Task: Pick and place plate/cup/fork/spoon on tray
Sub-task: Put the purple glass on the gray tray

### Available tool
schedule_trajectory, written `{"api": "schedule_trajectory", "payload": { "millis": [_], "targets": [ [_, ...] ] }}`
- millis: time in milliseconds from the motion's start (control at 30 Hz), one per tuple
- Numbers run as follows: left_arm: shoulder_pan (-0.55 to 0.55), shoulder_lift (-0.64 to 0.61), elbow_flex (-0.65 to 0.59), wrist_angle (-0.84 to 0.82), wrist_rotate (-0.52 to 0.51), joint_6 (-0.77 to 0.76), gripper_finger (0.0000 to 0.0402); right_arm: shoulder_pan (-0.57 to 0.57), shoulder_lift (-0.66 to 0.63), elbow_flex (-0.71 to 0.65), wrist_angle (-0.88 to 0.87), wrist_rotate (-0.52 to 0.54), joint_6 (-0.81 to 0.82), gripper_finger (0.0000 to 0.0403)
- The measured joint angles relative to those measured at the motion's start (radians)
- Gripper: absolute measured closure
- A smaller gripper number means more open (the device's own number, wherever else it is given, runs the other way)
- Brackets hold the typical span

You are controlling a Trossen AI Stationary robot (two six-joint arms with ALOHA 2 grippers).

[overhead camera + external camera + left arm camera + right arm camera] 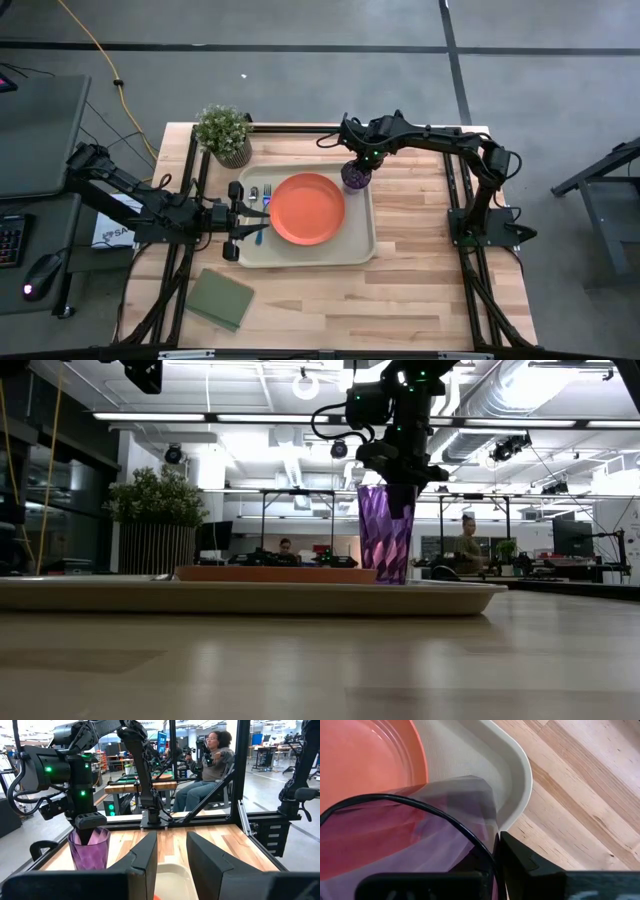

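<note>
The cream tray [355, 250] lies mid-table with the orange plate [307, 208] flat in it. The fork [262, 233] and the spoon [267, 194] lie in the tray's left part, partly hidden under my left gripper [250, 215]. That gripper points level over the tray's left rim, open [172, 860], with nothing between its fingers. The purple cup [355, 177] is at the tray's far right corner, with my right gripper [358, 168] shut on it from above. In the low view the tray's rim [300, 592] hides whether the cup's base [390, 575] touches the tray. My right gripper holds the cup by its rim [492, 851], one finger inside the cup [91, 834] and one outside [530, 865]. The fingers come from above, pointing steeply down. The cup hangs nearly upright below them, mouth up, over the tray's corner [520, 785].
A potted plant [224, 133] stands at the far left corner and a dark green pad [220, 298] lies near the front left. Bare wood [430, 250] stretches to the right of the tray. People sit in the room beyond the table [212, 762].
</note>
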Motion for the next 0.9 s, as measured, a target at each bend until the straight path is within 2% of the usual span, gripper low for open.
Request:
{"api": "schedule_trajectory", "payload": {
  "millis": [633,733,900],
  "targets": [
    [0.000,0.000,0.000,0.000,0.000,0.000,0.0316,0.000,0.000,0.000,0.000,-0.001,0.000,0.0383],
    [0.000,0.000,0.000,0.000,0.000,0.000,0.0316,0.000,0.000,0.000,0.000,0.000,0.000,0.0373],
    [0.000,0.000,0.000,0.000,0.000,0.000,0.0316,0.000,-0.001,0.000,-0.002,0.009,0.000,0.0332]
  ]
}}
